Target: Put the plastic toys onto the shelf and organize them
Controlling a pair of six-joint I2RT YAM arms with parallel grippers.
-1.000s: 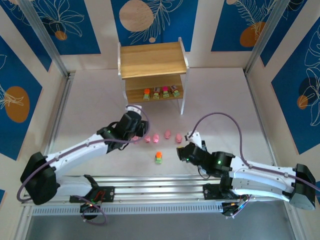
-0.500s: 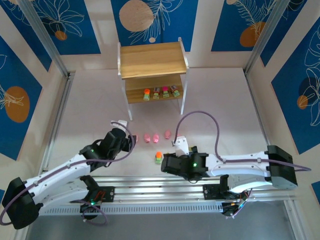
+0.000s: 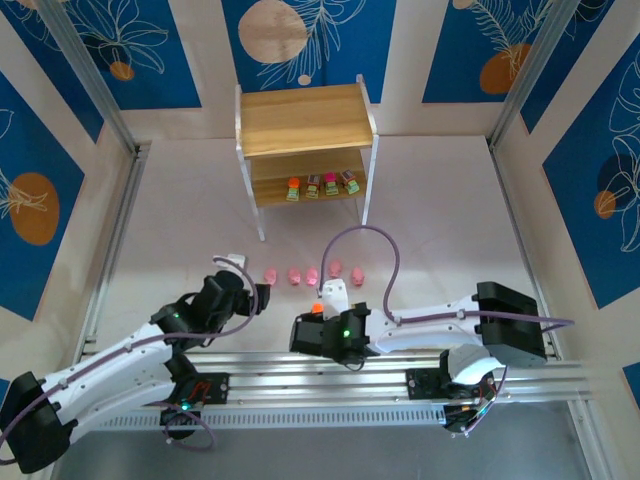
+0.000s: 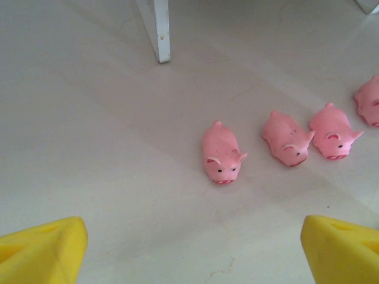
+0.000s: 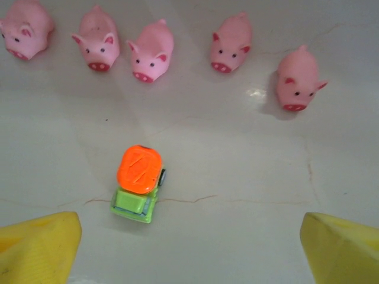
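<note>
White tabletop (image 4: 89, 148), pigs (image 4: 221, 154) near shelf leg (image 4: 159, 29)

Left arm (image 3: 112, 356), right arm (image 3: 432, 318): jaws wide apart.

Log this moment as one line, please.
left jaws open, empty | right jaws open, facing orange-topped green plastic block toy | five pink plastic pigs rowed on table | four block toys on wooden shelf lower tier

Pink pigs (image 5: 152, 48), an orange-topped green toy (image 5: 138, 184), a white-legged pale wooden shelf (image 3: 304, 118), blue leaf-patterned walls (image 3: 130, 45).
</note>
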